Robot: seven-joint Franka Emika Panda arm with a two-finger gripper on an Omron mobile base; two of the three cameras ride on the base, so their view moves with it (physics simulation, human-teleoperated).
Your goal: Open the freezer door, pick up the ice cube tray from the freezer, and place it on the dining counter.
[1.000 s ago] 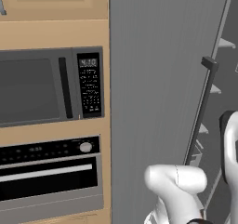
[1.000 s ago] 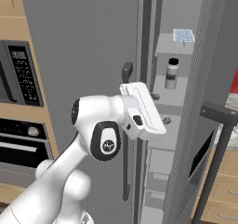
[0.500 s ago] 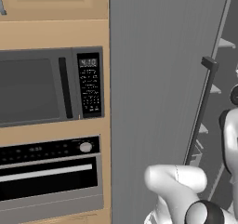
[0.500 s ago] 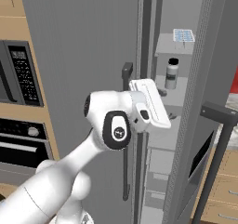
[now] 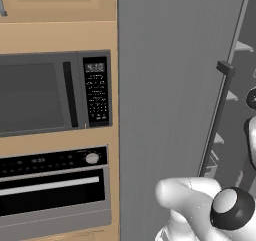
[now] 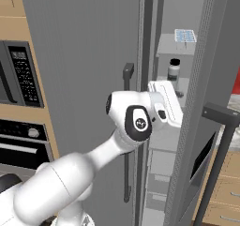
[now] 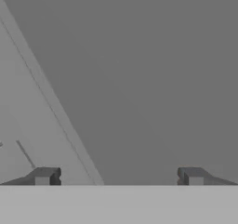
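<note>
The ice cube tray (image 6: 185,35) is a small pale blue grid lying flat on an upper shelf inside the freezer (image 6: 176,47), near the shelf's front edge. The freezer door (image 6: 206,103) stands partly open, hiding the shelf's right side. The gripper (image 7: 118,176) is spread wide, empty, facing blurred grey walls.

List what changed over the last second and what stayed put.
The arm swung rightward in the right base view, carrying the open, empty gripper deeper into the gap of the freezer. Nothing was grasped or released. The ice cube tray stayed on its upper shelf, the dark-capped bottle below it, and the freezer door kept its angle.
</note>
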